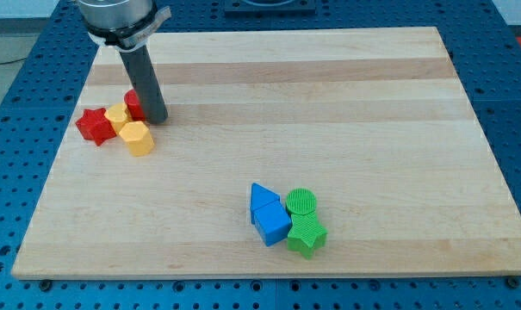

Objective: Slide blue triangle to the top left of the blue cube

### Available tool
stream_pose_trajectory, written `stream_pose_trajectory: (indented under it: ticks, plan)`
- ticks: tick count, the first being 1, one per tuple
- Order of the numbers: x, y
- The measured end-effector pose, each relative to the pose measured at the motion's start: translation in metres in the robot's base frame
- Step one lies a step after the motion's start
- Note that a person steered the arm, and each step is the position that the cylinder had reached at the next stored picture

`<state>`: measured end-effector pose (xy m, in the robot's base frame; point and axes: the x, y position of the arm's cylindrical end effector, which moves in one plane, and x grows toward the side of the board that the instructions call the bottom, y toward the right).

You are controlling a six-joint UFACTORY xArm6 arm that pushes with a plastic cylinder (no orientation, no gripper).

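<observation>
The blue triangle [263, 197] lies at the view's lower middle, touching the top left of the blue cube [272, 226] just below it. My tip [155, 119] is far off at the view's upper left, on the board next to a red round block [133, 104] that the rod partly hides. The rod comes down from the view's top left.
A red star [95, 126], a yellow block [117, 116] and a yellow hexagon [138, 138] cluster left of my tip. A green cylinder [301, 202] and a green star [307, 235] touch the blue blocks' right side. The wooden board [346, 103] sits on a blue perforated table.
</observation>
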<state>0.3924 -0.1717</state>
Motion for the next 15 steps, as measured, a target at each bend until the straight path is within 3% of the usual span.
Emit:
stream_pose_trajectory:
  ticks: [3,9,10,13,15]
  plan:
    - [0.075,0.025]
    - [0.078,-0.055]
    - [0.080,-0.025]
    - [0.086,0.138]
    - [0.141,0.147]
